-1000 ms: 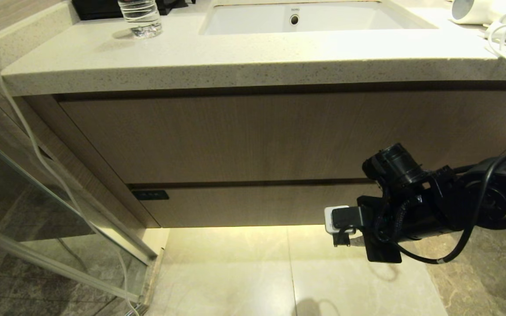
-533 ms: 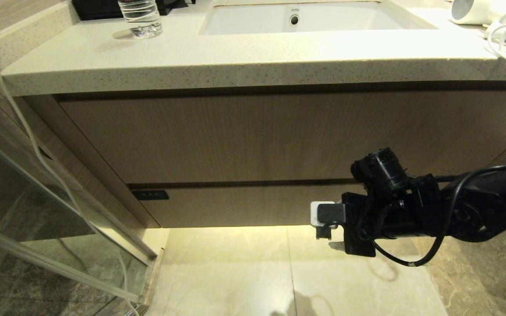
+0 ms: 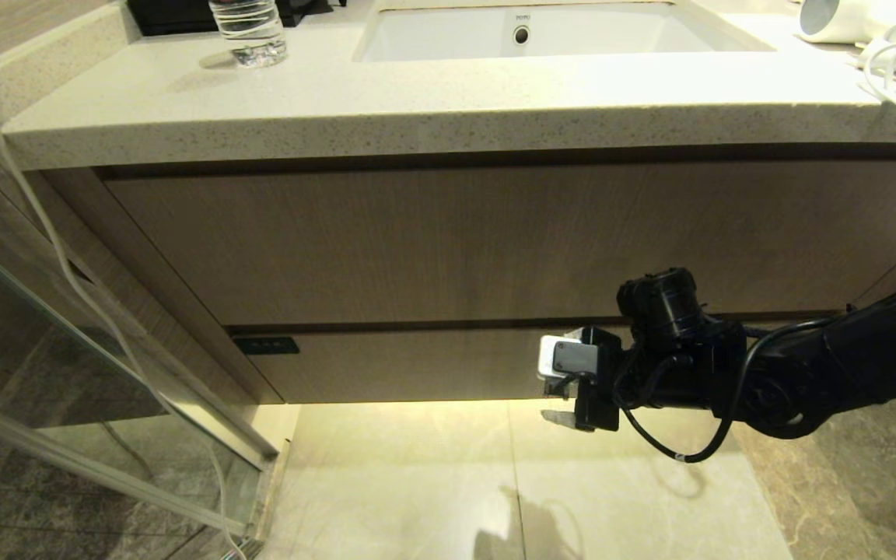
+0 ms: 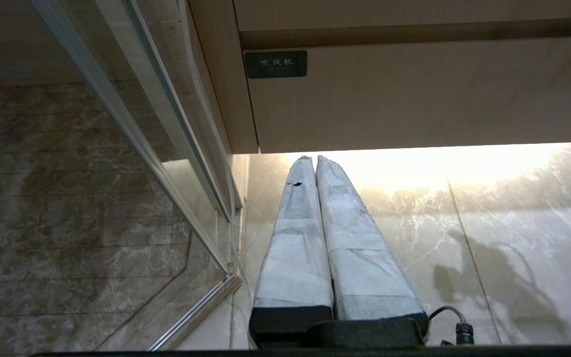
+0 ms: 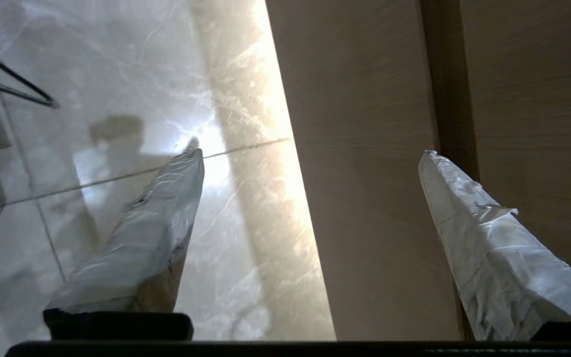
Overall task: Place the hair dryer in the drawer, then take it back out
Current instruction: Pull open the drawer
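Right pincer (image 3: 561, 381) spread wide, empty, straddling closed drawer (image 3: 417, 362) front

Matt light-wood drawer (image 3: 417, 365), speckled stone counter (image 3: 417, 109), glossy marble floor (image 3: 417, 482).

The sink (image 3: 565, 35) has a small brand name, "TOTO", on its back wall, just above the round hole. The drawer (image 4: 414, 94) has a small black label (image 4: 275, 64) at one end of its front. White Chinese signs on that label read "吹风机". In the head view the label (image 3: 266, 345) is too small to read.
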